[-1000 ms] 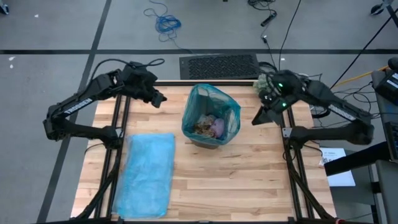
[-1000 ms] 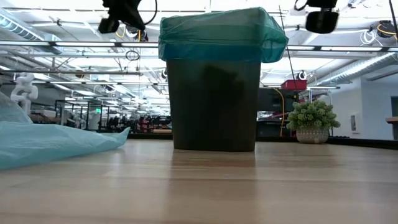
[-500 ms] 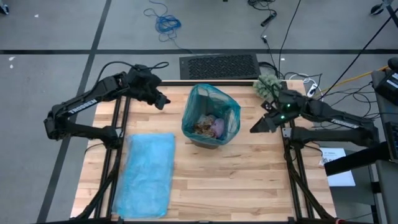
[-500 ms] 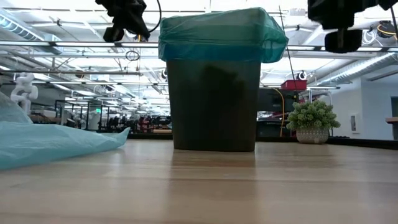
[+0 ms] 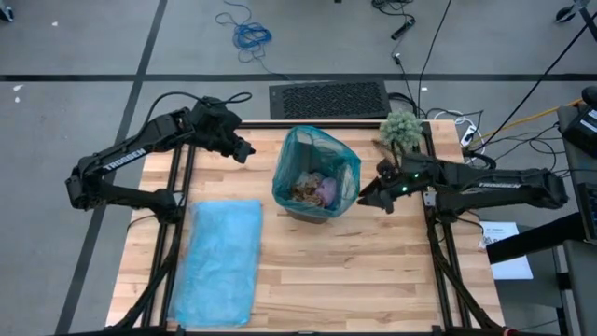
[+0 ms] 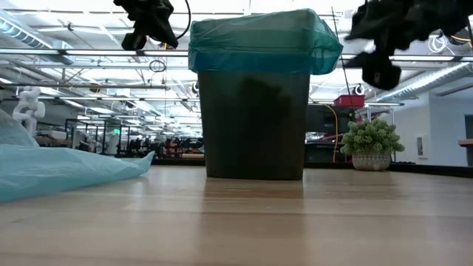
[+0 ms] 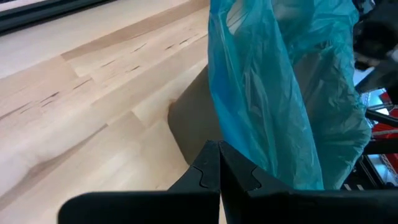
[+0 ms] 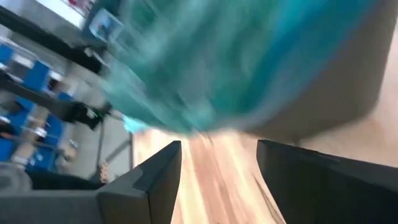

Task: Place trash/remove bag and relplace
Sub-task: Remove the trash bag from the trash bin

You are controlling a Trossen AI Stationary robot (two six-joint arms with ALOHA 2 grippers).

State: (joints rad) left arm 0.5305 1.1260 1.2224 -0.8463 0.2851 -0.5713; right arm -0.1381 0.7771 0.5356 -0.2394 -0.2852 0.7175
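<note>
Centrally on the wooden table (image 5: 373, 271) stood one small trash bin (image 6: 255, 125) — dark-walled, lined with a teal bag (image 6: 262, 41) whose rim was folded over the outside. Inside the bin, seen from above, lay the trash (image 5: 312, 188): brown crumpled paper wads with one lilac-pink piece among them.

Right gripper (image 5: 364, 199): just beside the bin's right side, near the bag's rim, raised off the table; its two fingers (image 8: 149, 180) stood apart with a clear gap, nothing between them, the bag and bin wall close ahead.

Left gripper (image 5: 244, 152): raised above the far-left part of the table, near the bin's left side but apart from it; fingers (image 7: 208, 171) pressed together, holding nothing, pointing toward the bagged bin.

Spare light-blue bag (image 5: 222, 257) — laid flat and lengthwise on the table's near-left part, well apart from the bin.

Fuzzy grey-green ball-like plant (image 5: 399, 128) at the table's far-right edge, behind the right arm.

Black keyboard (image 5: 328, 99) on the floor beyond the table's far edge.
</note>
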